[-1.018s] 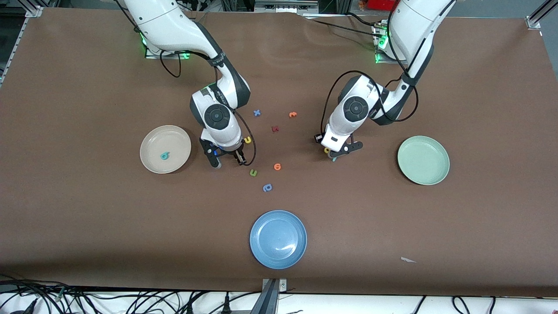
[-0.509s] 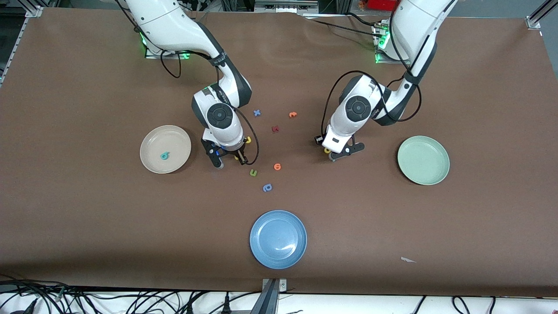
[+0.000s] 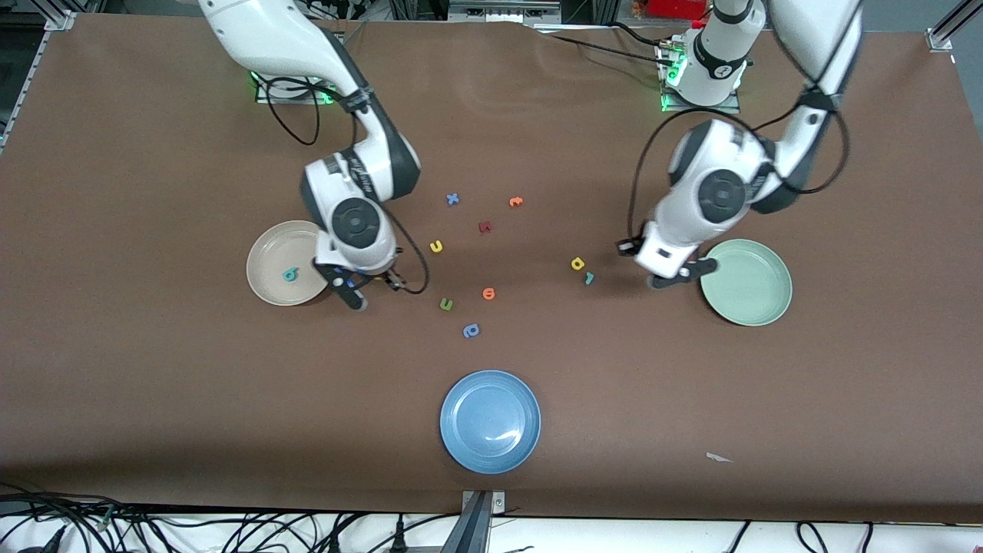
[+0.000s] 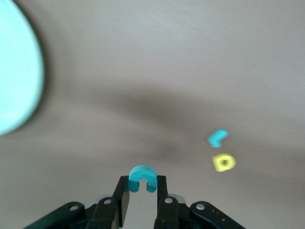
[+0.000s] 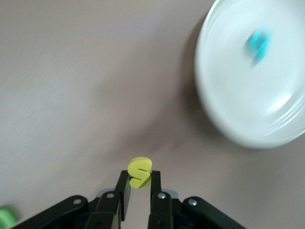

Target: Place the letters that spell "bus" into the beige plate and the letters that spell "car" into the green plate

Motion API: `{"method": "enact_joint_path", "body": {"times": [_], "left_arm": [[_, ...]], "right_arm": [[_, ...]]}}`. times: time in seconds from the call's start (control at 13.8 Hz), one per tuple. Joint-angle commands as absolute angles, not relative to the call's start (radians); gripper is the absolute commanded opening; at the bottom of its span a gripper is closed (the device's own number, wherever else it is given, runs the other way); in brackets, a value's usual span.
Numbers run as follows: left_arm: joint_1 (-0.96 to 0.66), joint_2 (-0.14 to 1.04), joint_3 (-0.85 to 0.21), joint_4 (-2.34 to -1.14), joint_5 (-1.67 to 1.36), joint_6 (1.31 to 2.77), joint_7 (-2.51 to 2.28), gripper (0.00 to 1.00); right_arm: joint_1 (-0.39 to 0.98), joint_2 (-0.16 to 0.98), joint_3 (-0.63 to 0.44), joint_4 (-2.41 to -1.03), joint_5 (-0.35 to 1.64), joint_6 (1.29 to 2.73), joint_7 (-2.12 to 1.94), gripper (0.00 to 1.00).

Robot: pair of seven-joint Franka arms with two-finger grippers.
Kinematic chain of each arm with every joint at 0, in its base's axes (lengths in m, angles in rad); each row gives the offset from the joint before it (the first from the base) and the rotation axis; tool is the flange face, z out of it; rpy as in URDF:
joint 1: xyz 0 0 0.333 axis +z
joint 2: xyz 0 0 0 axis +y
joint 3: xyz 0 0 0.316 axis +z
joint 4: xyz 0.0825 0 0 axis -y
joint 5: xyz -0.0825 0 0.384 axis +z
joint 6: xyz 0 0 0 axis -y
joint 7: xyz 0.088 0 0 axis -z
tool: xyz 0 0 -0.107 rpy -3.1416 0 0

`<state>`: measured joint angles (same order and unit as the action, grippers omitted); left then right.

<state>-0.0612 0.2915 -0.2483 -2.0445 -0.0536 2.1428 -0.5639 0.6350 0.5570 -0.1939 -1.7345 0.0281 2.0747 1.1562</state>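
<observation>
In the front view both held letters are hidden under the arms' wrists, and in the right wrist view the teal letter [image 5: 259, 43] in the beige plate [image 5: 228, 114] is blurred.

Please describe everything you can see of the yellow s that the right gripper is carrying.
The yellow s is a small, thick foam-like letter, bright yellow with a flat face and blocky edges. It stands upright, pinched by its lower part between the two dark fingers of the right gripper, its top poking out above them. It is lifted off the brown table, just beside the beige plate. Only the fingers touch it.
</observation>
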Motion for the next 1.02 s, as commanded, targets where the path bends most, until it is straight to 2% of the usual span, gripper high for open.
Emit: {"method": "enact_joint_path", "body": {"times": [0.0,0.07,0.22,0.36,0.44,0.58,0.65,0.8,0.87,0.95], "left_arm": [[0.082,0.271,-0.255,-2.065,-0.032,2.106,-0.355,0.0],[0.128,0.276,-0.253,-2.065,-0.032,2.106,-0.286,0.0],[0.205,0.299,-0.25,-2.063,-0.006,2.106,-0.192,0.01],[0.259,0.365,-0.252,-2.034,0.136,2.115,-0.169,0.0],[0.279,0.412,-0.252,-2.001,0.193,2.117,-0.169,0.0],[0.301,0.484,-0.252,-1.95,0.215,2.12,-0.169,0.01],[0.302,0.506,-0.252,-1.941,0.215,2.134,-0.169,0.02],[0.304,0.528,-0.252,-1.94,0.215,2.155,-0.169,0.05],[0.304,0.529,-0.252,-1.94,0.215,2.155,-0.169,0.12],[0.305,0.528,-0.252,-1.94,0.213,2.154,-0.17,0.46]], "right_arm": [[0.603,0.476,-0.251,-1.836,0.066,2.043,0.923,0.13],[0.598,0.448,-0.279,-1.867,0.066,2.042,0.834,0.18],[0.597,0.417,-0.346,-1.92,0.069,2.048,0.695,0.18],[0.597,0.413,-0.368,-2.009,0.093,2.11,0.638,0.19],[0.598,0.411,-0.367,-2.054,0.097,2.173,0.631,0.41],[0.597,0.414,-0.37,-2.063,0.098,2.181,0.569,0.94],[0.597,0.411,-0.373,-2.059,0.098,2.175,0.568,0.99],[0.601,0.403,-0.365,-2.024,0.104,2.126,0.583,0.99],[0.604,0.402,-0.361,-1.991,0.106,2.09,0.6,0.99],[0.606,0.403,-0.333,-1.958,0.107,2.056,0.641,0.99]]}}
